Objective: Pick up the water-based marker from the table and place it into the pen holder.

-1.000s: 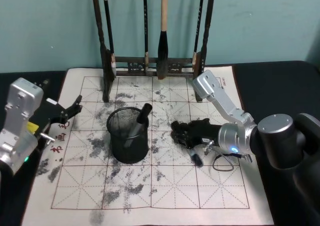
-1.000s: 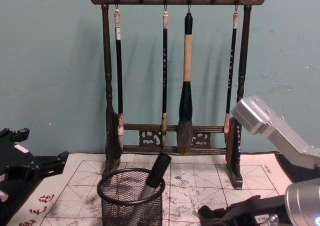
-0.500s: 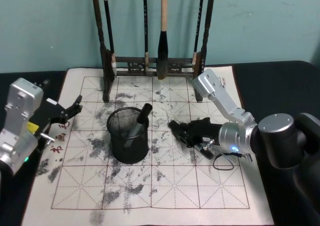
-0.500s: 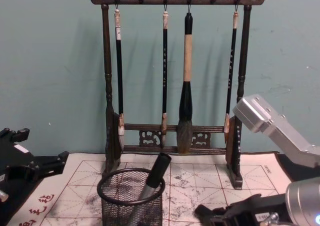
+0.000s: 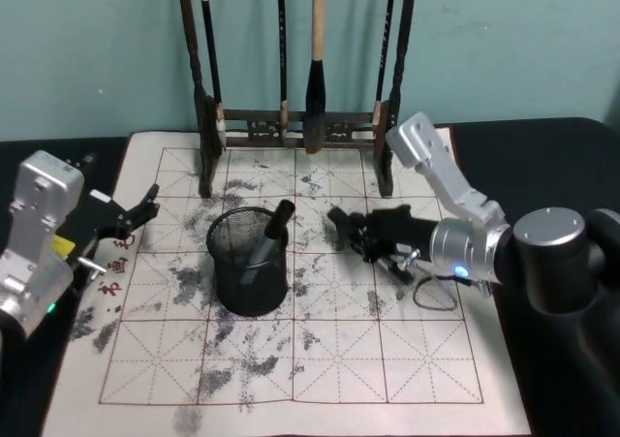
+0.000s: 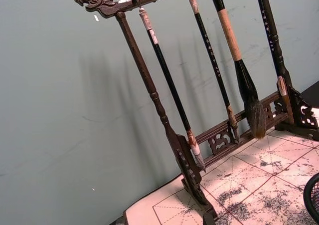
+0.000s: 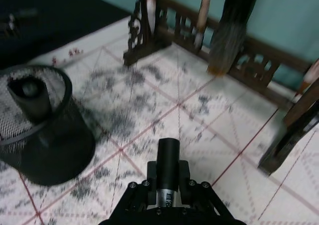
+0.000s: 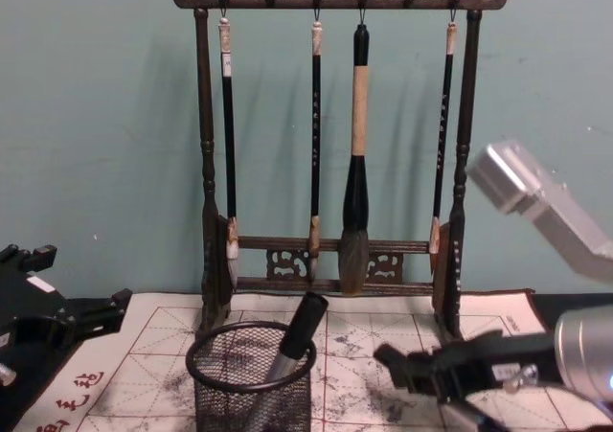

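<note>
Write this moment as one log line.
right gripper: shut on marker, right of pen holder | holder: second marker inside | left gripper: parked left

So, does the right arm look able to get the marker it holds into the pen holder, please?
Probably yes. The right gripper, shut on the marker, sits just right of the pen holder with only paper between them, and the other marker leaning inside leaves most of the opening free.

Left arm (image 5: 27, 263): silver boxy housing (image 5: 44, 187), yellow label (image 5: 62, 247), green lamp (image 5: 50, 308), black left claw (image 5: 150, 204). Right arm (image 5: 475, 209): silver angular link (image 5: 431, 166), grey round joint (image 5: 467, 248) with blue lamp (image 5: 455, 264), thin black cable loop (image 5: 433, 299), black right claw (image 5: 366, 234).
</note>
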